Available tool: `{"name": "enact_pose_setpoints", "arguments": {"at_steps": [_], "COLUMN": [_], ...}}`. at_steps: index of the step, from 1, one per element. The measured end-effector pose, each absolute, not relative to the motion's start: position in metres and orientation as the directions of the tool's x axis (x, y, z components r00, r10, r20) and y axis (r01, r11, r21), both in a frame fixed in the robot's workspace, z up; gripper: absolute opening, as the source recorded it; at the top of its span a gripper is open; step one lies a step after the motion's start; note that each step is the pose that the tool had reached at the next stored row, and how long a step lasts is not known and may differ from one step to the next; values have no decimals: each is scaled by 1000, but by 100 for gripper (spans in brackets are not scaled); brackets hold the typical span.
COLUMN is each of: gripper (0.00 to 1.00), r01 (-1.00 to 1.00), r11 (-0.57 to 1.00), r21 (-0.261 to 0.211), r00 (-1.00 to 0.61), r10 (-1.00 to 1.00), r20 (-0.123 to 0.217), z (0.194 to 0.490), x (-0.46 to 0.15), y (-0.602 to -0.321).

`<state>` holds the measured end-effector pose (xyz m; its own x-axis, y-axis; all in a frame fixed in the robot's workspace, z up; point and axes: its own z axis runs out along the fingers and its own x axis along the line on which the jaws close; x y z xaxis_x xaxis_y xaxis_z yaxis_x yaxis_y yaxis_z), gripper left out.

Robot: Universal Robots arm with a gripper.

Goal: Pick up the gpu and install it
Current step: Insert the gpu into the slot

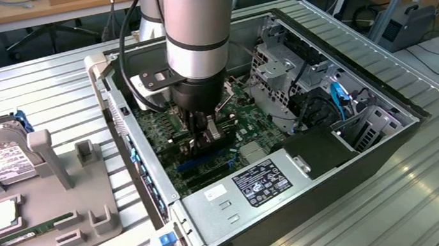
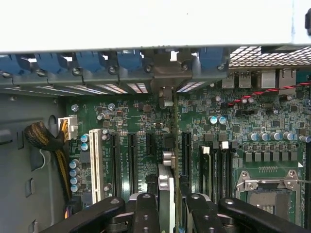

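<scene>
Ribbed metal bench (image 1: 42,90) carrying open grey computer case (image 1: 394,137). Black two-finger gripper (image 2: 167,213) clenching edge-on green gpu card (image 2: 166,179), keeping it upright above black expansion slots (image 2: 132,160) on green motherboard (image 2: 233,121), silver bracket facing rear slot openings. Case walls crowding arm; grey parts tray (image 1: 46,237) sitting well apart.

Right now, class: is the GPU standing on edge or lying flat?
On edge: the GPU stands edge-down between the gripper fingers, above the motherboard slots.
</scene>
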<state>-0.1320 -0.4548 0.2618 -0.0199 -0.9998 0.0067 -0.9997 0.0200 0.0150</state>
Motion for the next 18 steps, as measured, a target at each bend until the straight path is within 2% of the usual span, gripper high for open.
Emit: {"name": "enact_pose_setpoints", "arguments": {"at_steps": [18], "gripper": [27], "r01": [-1000], "r11": [11], "r21": [15], "r00": [-11], "r10": [-1000], "r20": [10], "z": [259], "x": [-132], "y": [-454]}}
